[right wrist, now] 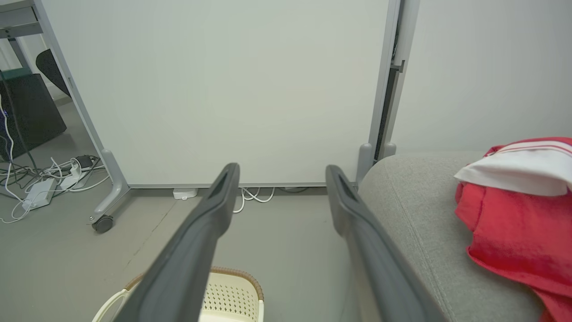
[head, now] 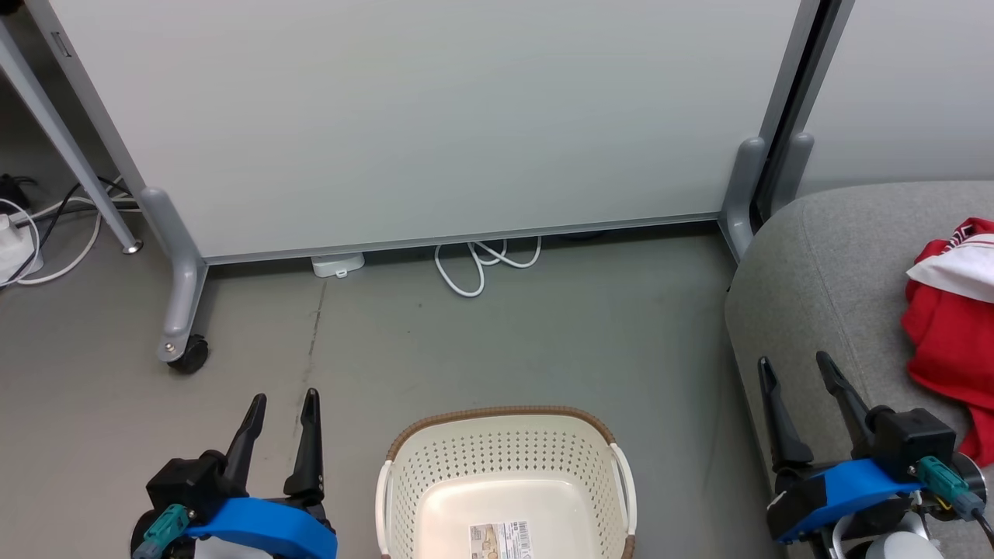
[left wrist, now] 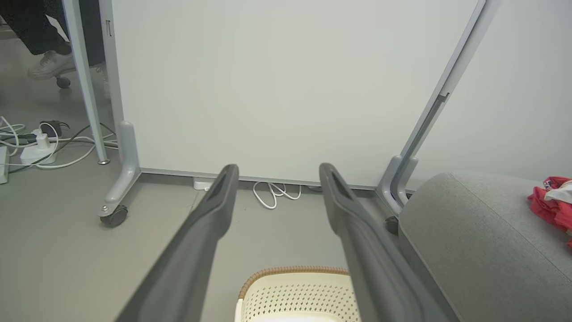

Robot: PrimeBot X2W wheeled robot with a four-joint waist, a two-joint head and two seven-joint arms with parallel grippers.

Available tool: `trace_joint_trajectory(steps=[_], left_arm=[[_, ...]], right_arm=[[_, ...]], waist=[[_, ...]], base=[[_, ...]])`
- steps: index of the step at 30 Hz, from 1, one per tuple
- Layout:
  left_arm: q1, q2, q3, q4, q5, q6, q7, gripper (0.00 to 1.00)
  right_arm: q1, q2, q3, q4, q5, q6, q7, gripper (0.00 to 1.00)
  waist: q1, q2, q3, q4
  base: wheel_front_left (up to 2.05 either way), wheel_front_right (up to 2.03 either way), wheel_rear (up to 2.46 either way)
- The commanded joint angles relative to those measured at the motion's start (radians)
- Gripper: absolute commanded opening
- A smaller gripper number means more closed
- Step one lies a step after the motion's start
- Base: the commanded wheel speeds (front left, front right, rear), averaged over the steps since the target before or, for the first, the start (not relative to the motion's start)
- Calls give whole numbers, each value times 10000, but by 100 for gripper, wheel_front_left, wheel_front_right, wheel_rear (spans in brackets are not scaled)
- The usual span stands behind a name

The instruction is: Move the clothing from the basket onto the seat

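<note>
Red clothing (head: pixel 949 326) lies heaped on the grey seat (head: pixel 815 272), well apart from the basket (head: pixel 505 450) on the floor (head: pixel 543 334). Left jaws and right jaws both stand wide, gripping nothing.

An office or lab-style workroom.
Large pale-grey partition panels (head: pixel 419 116) in grey metal frames stand on black castor wheels (head: pixel 190 355) on a grey floor (head: pixel 543 334) beside a rounded grey fabric-upholstered seat (head: pixel 823 272); loose white cables (head: pixel 488 255) and a white plug block (left wrist: pixel 38 154) lie along the floor, and a person's white shoe (left wrist: pixel 49 65) shows beyond a slim grey metal table leg (left wrist: pixel 87 89).
</note>
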Motion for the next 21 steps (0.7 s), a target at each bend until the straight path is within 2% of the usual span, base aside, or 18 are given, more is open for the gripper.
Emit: trace_joint_trajectory(steps=[1,5,6,10,21], left_arm=[[56,50,44,-54,-30,-26,-47,100],[83,56,70,-86,-47,-26,-47,100],[34,-2,54,-21,-10,0,8,0],[349,-140,47,306,-35,0,62,0],[246,-241,448,15,-1814,-3,616,0]], right_arm=[[179,40,9,-68,-40,1,19,100],[181,52,16,-94,-13,1,32,100],[17,17,7,-18,12,0,0,0],[167,36,-5,372,63,0,17,0],[65,38,-137,375,2316,0,469,0]], waist=[[0,-1,10,5],[0,-1,29,14],[0,-1,28,13],[0,-1,29,12],[0,-1,35,-35]], base=[[0,0,0],[0,0,0],[0,0,0],[0,0,0],[0,0,0]])
